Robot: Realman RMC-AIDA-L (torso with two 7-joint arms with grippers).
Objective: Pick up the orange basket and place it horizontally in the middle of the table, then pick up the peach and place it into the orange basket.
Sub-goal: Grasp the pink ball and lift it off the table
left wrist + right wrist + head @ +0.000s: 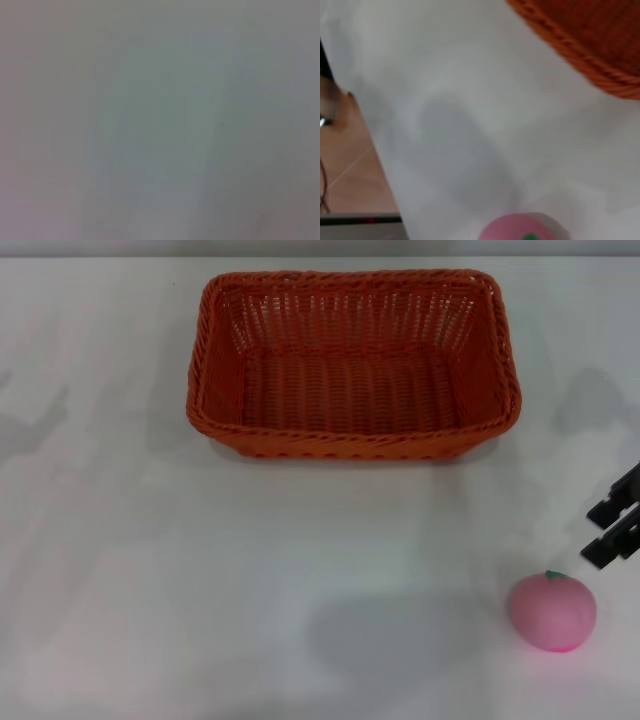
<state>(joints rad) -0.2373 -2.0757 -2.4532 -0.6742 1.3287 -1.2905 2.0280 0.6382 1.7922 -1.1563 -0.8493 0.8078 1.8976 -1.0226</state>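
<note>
The right gripper (612,525) shows only at the right edge of the head view, as two dark finger tips poking in above the table (200,590); so little of it is visible that I cannot tell whether it is spread or closed, and it grips nothing that can be seen. The peach (552,612) lies on the white tabletop just below and slightly to the inner side of those tips, near them but apart, with its small green stem on top, turned toward the gripper. In the right wrist view the peach (522,227) appears at the frame's edge, pink with a spot of green, resting on the bare table (470,100), and a corner of the orange basket (585,45) shows farther off with its braided rim. From the head camera the orange basket (352,362) sits upright and empty on the far middle of the table, well apart from the right gripper, toward the robot's left and farther away, with its long side running across the view. The peach and the basket are well apart. The left gripper is not seen in any view; the left wrist view shows only a plain pale surface.
</note>
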